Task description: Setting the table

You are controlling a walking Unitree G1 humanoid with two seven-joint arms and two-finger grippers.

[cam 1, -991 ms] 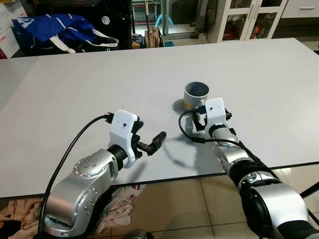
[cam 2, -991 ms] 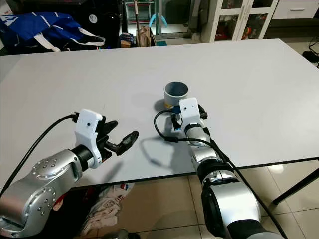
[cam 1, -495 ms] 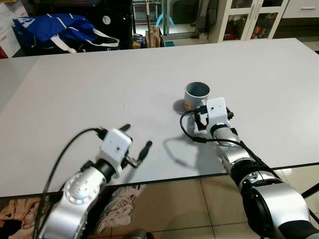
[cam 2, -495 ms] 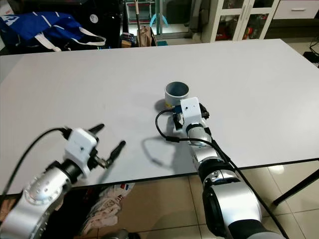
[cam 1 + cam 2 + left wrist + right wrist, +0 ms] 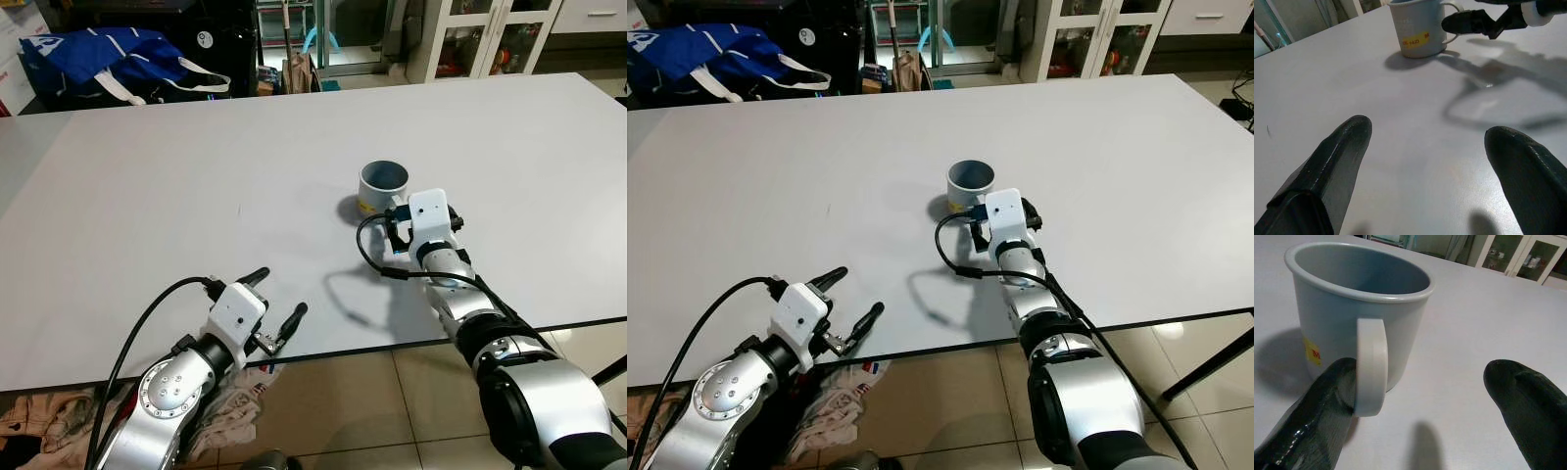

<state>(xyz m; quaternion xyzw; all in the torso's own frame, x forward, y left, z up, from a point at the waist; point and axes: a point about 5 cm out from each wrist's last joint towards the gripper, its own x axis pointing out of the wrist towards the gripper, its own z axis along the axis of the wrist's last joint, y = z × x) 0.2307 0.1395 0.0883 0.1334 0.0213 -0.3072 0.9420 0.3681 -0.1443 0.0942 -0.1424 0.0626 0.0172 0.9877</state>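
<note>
bench: a wide pale grey bench (image 5: 196,176) spans most of the frame, its top matt and evenly lit, with soft shadows
floor: beige glossy tiles (image 5: 392,411) with dark grout, lower right of the frame
under the bench edge: crumpled patterned cloth (image 5: 235,397), bottom left
upper left: a blue bag (image 5: 108,59) with white straps, against dark furniture
upper right: a white cabinet (image 5: 490,39) with glass doors
top centre: a bright doorway (image 5: 333,29) with clutter beside it
</note>
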